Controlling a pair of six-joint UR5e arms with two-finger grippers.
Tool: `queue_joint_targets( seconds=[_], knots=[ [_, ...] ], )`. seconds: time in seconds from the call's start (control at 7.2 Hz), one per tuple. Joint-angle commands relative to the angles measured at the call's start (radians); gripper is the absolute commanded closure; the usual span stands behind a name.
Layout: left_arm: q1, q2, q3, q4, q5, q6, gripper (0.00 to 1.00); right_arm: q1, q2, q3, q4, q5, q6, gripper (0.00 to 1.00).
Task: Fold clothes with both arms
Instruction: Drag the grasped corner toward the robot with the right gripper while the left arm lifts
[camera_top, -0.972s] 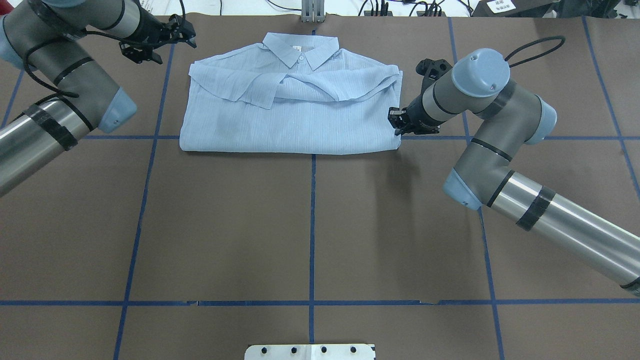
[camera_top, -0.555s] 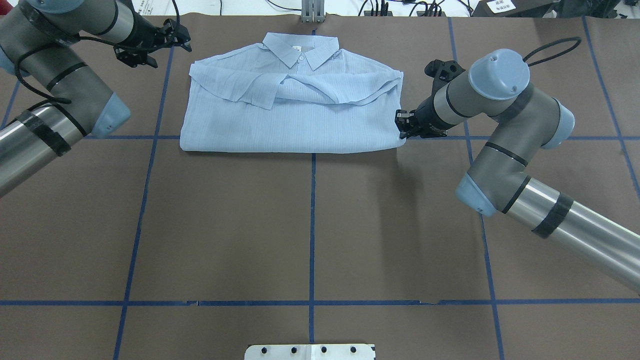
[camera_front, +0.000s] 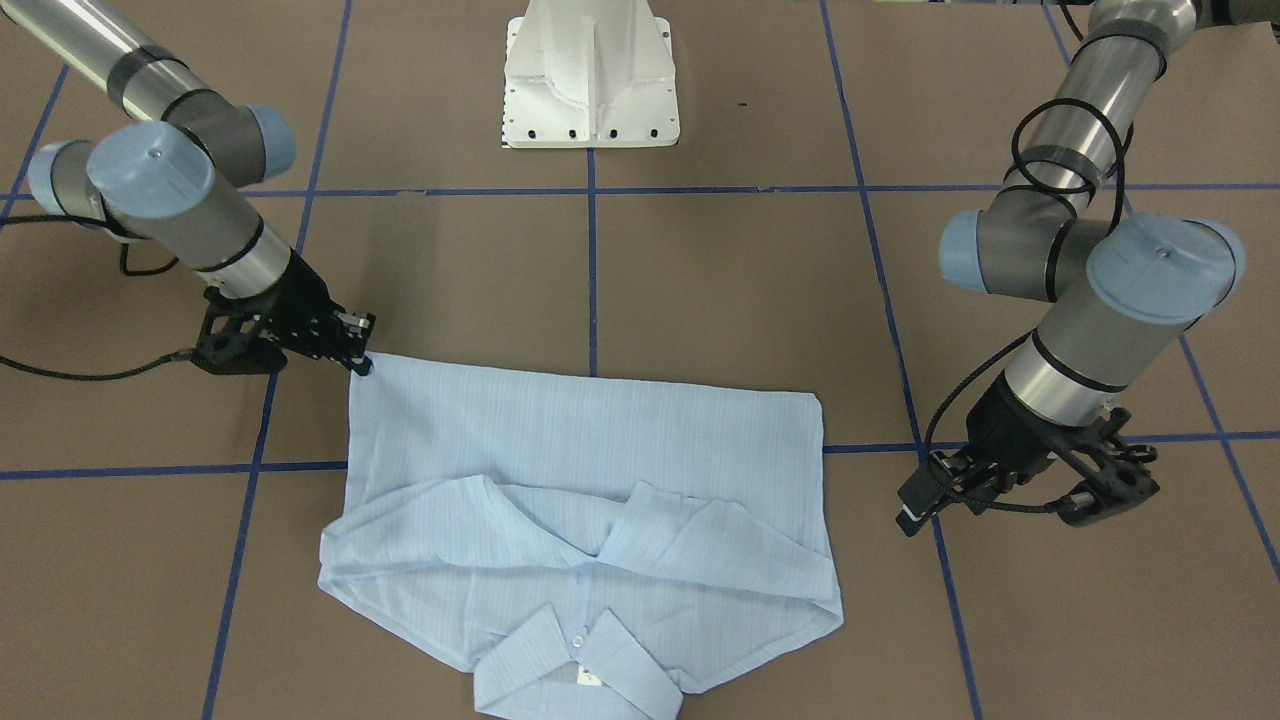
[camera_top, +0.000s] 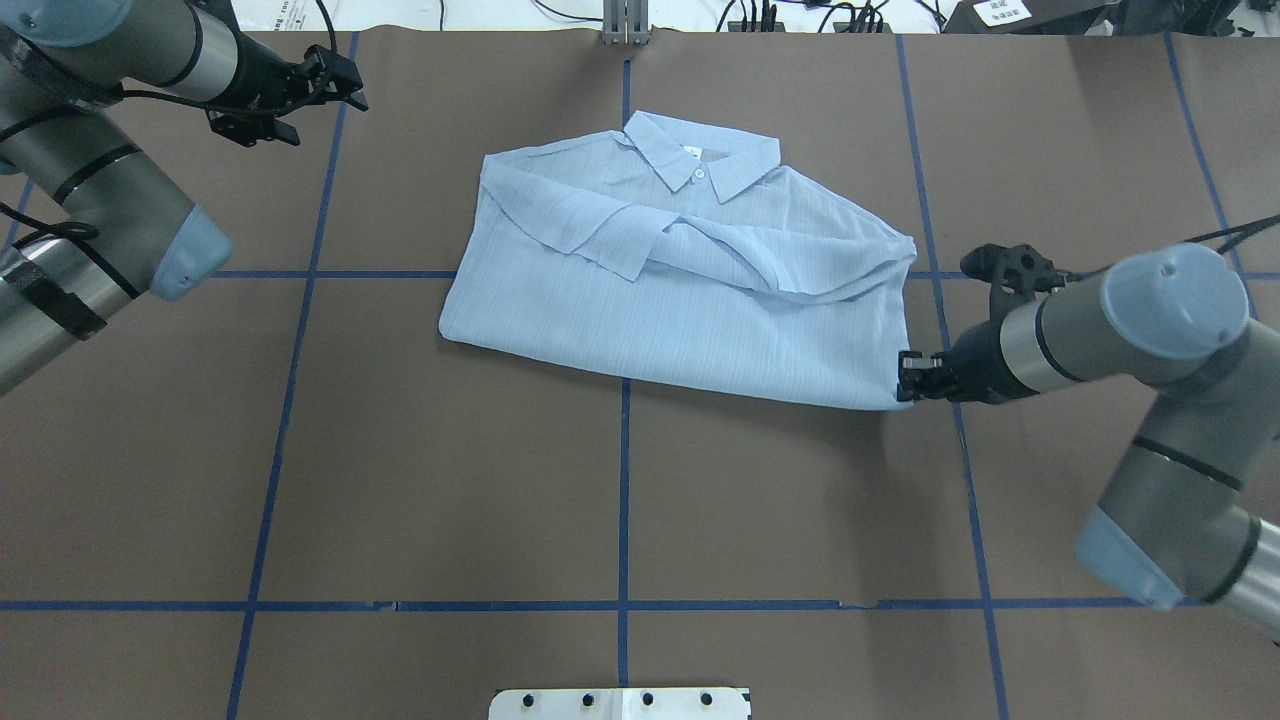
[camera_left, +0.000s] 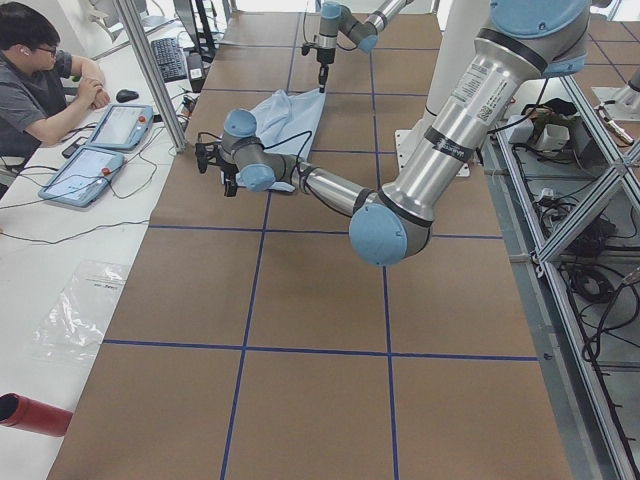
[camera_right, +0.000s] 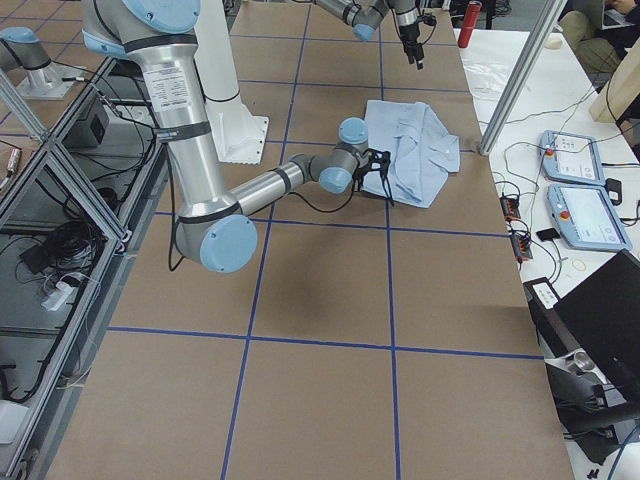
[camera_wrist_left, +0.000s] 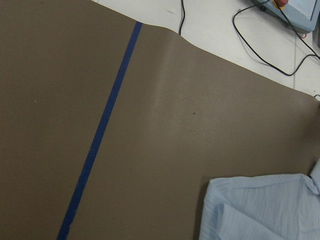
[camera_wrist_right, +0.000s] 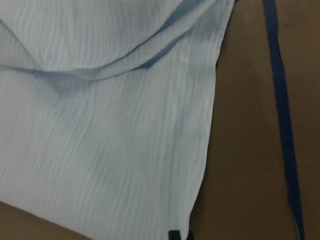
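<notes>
The light-blue shirt lies folded on the brown table, collar at the far side, sleeves crossed over its chest; it sits askew, its right end nearer the robot. It also shows in the front-facing view. My right gripper is shut on the shirt's near right corner, low at the table; the right wrist view shows a fingertip at the hem of the shirt. My left gripper is open and empty at the far left, well apart from the shirt.
The white pedestal base stands at the robot's side of the table. Blue tape lines grid the brown surface. A grey post stands at the far edge. An operator sits by tablets beyond the far side.
My right gripper has pulled the shirt's corner right and toward the robot; the whole shirt slid right and turned askew. My left arm has drawn back a little to the left.
</notes>
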Motion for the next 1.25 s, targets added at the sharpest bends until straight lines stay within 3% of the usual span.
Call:
queue_joint_targets(
  seconds=[0.0, 0.14, 0.42, 0.56, 0.69, 1.11],
  knots=[
    [0.010, 0.021, -0.030, -0.001, 0.002, -0.033, 0.00, -0.234, -0.187, 0.184, 0.000, -0.033, 0.006, 1.00],
    [0.013, 0.020, -0.033, -0.003, 0.002, -0.034, 0.00, -0.366, -0.221, 0.259, 0.000, -0.034, 0.017, 1.00],
    [0.017, 0.022, -0.053, -0.003, 0.002, -0.034, 0.00, -0.613, -0.228, 0.315, 0.002, -0.077, 0.133, 1.00],
    [0.020, 0.022, -0.056, -0.003, 0.002, -0.034, 0.00, -0.690, -0.225, 0.324, 0.002, -0.168, 0.183, 0.57],
    [0.036, 0.022, -0.060, -0.004, 0.000, -0.034, 0.00, -0.707, -0.222, 0.324, 0.002, -0.194, 0.202, 0.01],
    [0.160, 0.015, -0.116, 0.000, -0.001, -0.040, 0.00, -0.541, -0.124, 0.322, 0.002, -0.221, 0.202, 0.00]
  ],
)
